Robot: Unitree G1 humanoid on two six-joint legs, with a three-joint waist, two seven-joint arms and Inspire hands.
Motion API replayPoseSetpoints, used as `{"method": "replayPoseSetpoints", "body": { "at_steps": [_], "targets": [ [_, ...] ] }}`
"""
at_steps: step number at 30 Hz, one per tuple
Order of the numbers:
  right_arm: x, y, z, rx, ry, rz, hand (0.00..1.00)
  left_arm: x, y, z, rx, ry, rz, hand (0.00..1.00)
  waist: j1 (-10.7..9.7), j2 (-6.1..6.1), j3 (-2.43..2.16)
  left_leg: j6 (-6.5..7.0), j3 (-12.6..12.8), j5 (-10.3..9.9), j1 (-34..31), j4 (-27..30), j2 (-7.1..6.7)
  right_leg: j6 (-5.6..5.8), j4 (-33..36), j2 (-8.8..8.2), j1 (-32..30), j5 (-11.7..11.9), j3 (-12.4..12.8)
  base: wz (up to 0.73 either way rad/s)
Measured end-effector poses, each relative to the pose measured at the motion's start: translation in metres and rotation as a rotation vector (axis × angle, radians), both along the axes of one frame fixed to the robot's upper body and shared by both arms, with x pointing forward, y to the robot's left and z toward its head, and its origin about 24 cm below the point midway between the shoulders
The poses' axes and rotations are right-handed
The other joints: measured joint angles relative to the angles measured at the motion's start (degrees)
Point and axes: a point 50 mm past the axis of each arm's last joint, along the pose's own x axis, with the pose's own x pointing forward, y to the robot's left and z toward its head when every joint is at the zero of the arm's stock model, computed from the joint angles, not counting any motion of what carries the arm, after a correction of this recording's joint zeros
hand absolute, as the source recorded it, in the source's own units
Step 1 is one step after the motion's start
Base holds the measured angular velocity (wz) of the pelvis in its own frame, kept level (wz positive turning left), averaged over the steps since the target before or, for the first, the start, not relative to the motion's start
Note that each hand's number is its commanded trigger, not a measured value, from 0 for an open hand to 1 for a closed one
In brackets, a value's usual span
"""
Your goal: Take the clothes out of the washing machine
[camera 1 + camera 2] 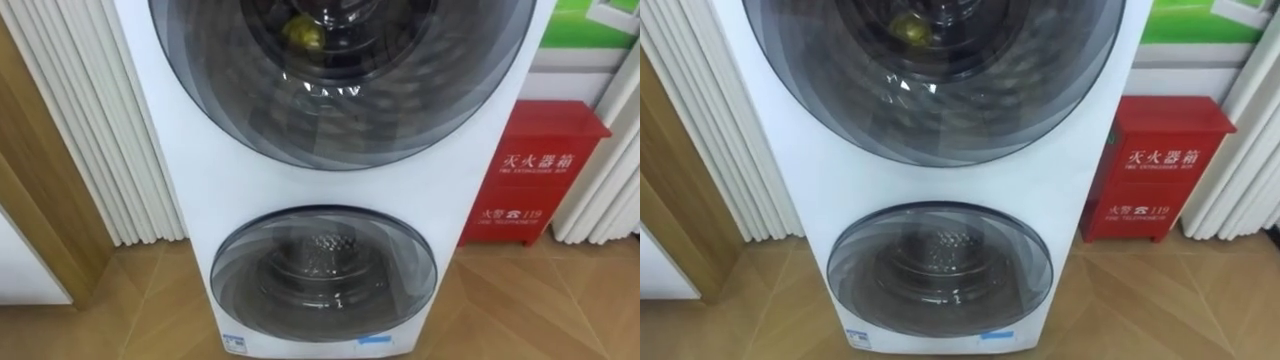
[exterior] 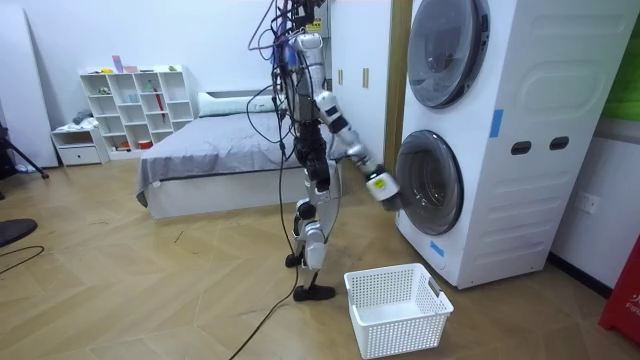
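Observation:
A white stacked washing machine (image 1: 300,190) stands right in front of me, with a round glass door above (image 1: 340,70) and a smaller one below (image 1: 323,272). Both doors are shut. Through the upper glass a yellow-green lump (image 1: 303,33) shows in the drum; the lower drum looks bare metal. In the room view I stand upright facing the machine (image 2: 520,200), my right hand (image 2: 380,187) stretched forward and down to the left rim of the lower door (image 2: 432,182). A white laundry basket (image 2: 397,308) sits on the floor by my feet.
A red fire cabinet (image 1: 535,172) stands on the floor to the machine's right. White ribbed panels (image 1: 110,130) and a wooden frame flank its left. Behind me are a bed (image 2: 210,150) and a white shelf unit (image 2: 140,105) on wooden flooring.

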Motion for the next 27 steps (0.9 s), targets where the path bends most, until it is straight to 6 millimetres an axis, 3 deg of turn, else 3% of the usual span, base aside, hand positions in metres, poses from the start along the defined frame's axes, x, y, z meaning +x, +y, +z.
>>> {"method": "replayPoseSetpoints", "body": {
  "at_steps": [3, 6, 9, 12, 15, 18, 27],
  "targets": [
    [0.055, -0.004, 0.04, -0.081, -0.205, 0.031, 0.0, 0.002, 0.008, 0.003, 0.019, -0.004, -0.004, 0.0, 0.4, -1.26, 0.06, 0.0, 0.0, 0.0, -0.1, 0.1, 0.01, 0.0, 0.3, -0.01, -0.2, -0.1, -0.1, 0.01],
    [0.098, 0.002, 0.081, -0.117, -0.395, 0.05, 0.0, 0.001, 0.012, 0.003, 0.026, 0.01, -0.007, 0.0, 0.4, -1.95, -0.28, 0.01, -0.3, 0.0, -0.9, 0.4, -0.02, 0.04, 0.4, -0.07, -0.5, -0.1, -0.2, 0.04],
    [0.125, 0.007, 0.107, -0.14, -0.481, 0.047, 0.0, 0.001, 0.013, 0.003, 0.031, 0.033, -0.029, 0.0, 1.1, -2.07, -0.56, 0.01, -0.6, 0.0, -1.1, 0.8, -0.01, 0.08, 0.9, -0.11, -0.6, -0.1, -0.8, 0.07],
    [0.143, 0.007, 0.135, -0.178, -0.568, 0.048, 0.0, 0.005, 0.012, 0.003, 0.031, 0.035, -0.04, 0.0, 2.0, -1.47, -0.45, 0.01, -0.8, 0.0, -1.9, 1.1, 0.01, 0.08, 1.5, -0.17, -1.1, -0.1, -1.0, 0.07],
    [0.158, 0.008, 0.157, -0.208, -0.63, 0.047, 0.0, 0.004, 0.013, 0.004, 0.037, 0.048, -0.054, 0.0, 2.1, -0.91, -0.76, 0.01, -1.3, 0.0, -2.5, 1.1, 0.0, 0.08, 1.5, -0.24, -1.4, -0.1, -1.6, 0.08],
    [0.166, 0.004, 0.176, -0.243, -0.673, 0.05, 0.0, 0.005, 0.013, 0.004, 0.035, 0.052, -0.053, 0.0, 3.0, -0.91, -0.78, 0.02, -1.3, 0.0, -2.6, 1.1, 0.01, 0.08, 1.5, -0.24, -1.4, -0.1, -1.7, 0.03],
    [0.178, 0.002, 0.198, -0.308, -0.636, 0.12, 0.0, 0.01, 0.014, 0.005, 0.057, 0.063, -0.117, 0.0, 3.2, -2.0, -0.74, 0.37, -1.5, 0.3, -3.7, 1.4, -0.01, 0.07, 3.3, -0.4, -3.3, -0.1, -1.7, -0.01]
  ]
}}
